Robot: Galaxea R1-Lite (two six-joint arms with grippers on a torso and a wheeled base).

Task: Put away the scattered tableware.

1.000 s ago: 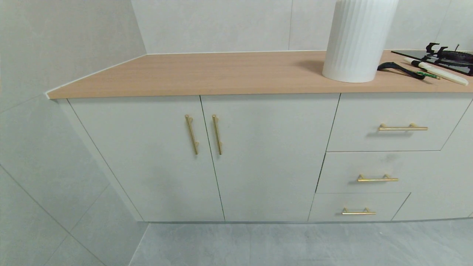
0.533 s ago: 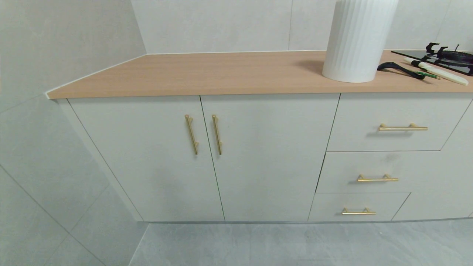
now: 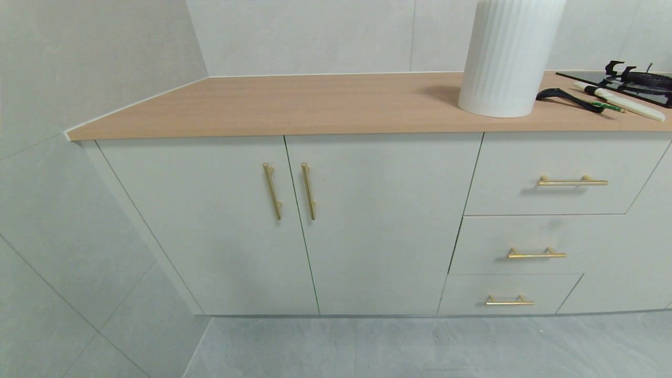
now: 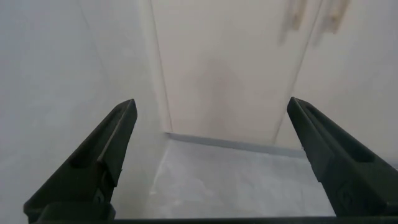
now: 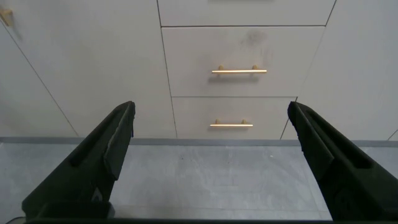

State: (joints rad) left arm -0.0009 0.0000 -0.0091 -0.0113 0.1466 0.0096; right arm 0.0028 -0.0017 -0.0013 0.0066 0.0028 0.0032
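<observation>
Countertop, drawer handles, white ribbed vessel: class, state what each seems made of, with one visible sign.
Countertop: likely wood or wood-look laminate, matte; straight grain lines.
Handles: probably metal, brass-toned satin; golden sheen.
Vessel: perhaps ceramic or plastic, matte; even white, soft shading on ribs.

A home kitchen: a wood-topped bench (image 3: 315,102) runs along grey tiled walls (image 3: 299,31), a gas hob (image 3: 643,80) and loose utensils (image 3: 622,100) at its end. Pale cupboard doors (image 3: 210,226) with brass handles (image 3: 272,190) stand ahead of the left jaws, a stack of drawers (image 5: 242,56) ahead of the right jaws, above a tiled floor (image 3: 420,346).
</observation>
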